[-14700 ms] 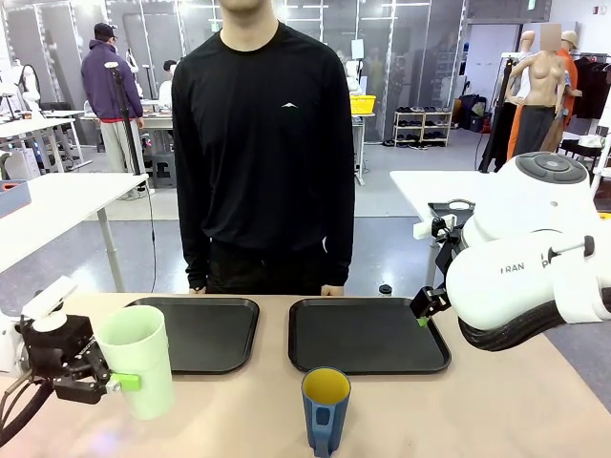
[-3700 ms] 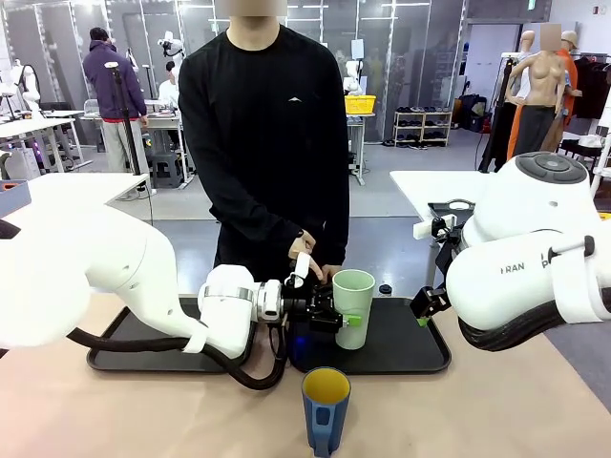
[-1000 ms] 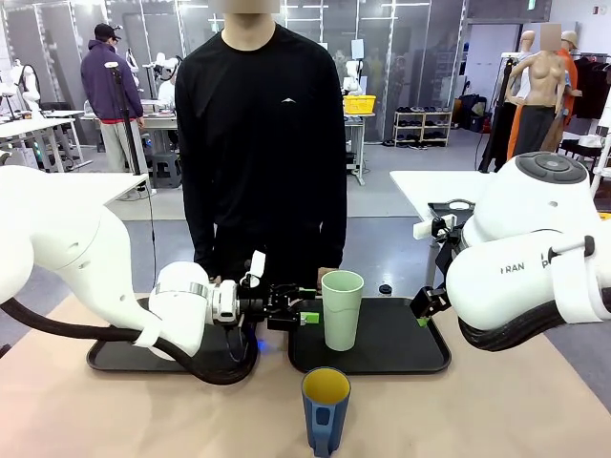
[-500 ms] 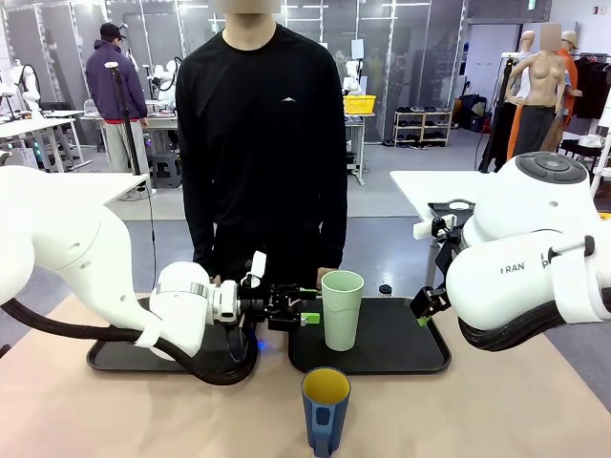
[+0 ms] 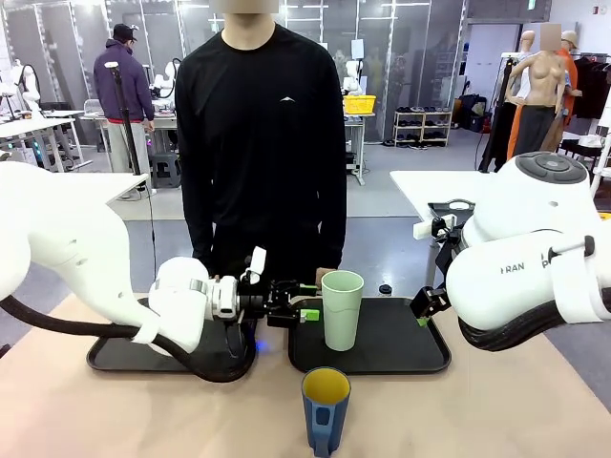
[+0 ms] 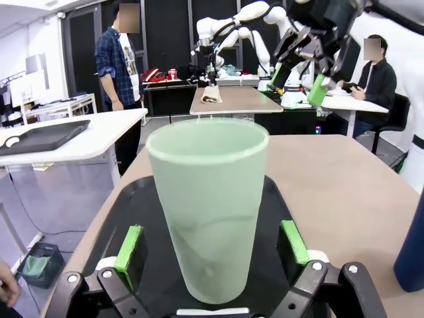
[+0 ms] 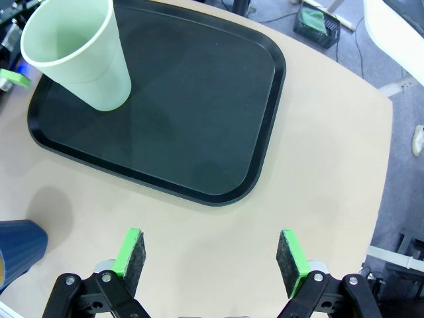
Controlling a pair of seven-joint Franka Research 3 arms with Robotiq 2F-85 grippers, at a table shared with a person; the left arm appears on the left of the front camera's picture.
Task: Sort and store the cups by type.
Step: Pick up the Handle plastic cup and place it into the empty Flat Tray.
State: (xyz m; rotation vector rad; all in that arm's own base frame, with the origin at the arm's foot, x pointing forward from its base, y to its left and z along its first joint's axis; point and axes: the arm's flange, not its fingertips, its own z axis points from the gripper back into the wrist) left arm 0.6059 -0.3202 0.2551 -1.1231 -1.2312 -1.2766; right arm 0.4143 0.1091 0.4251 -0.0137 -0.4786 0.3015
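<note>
The pale mint-green tumbler (image 5: 342, 310) stands upright on the right black tray (image 5: 406, 345), free of any grip. My left gripper (image 5: 307, 312) is open just to its left, at cup height. In the left wrist view the tumbler (image 6: 209, 205) sits between my spread green pads (image 6: 130, 248), with a gap on both sides. The dark blue mug (image 5: 326, 410) with yellow inside stands on the table in front of the tray, handle toward me. My right gripper (image 7: 212, 255) hangs open above bare table near the tray (image 7: 199, 99); the tumbler (image 7: 79, 56) and the mug's side (image 7: 16, 248) lie to its left.
A second black tray (image 5: 110, 355) lies left of the first, partly under my left arm. A person in black stands at the far edge with hands low behind the trays. The right arm's bulk (image 5: 535, 258) fills the right side.
The left gripper brought the tumbler from the front left of the table onto the right tray and let it go. It is now starting to pull back and the tumbler stands still.
</note>
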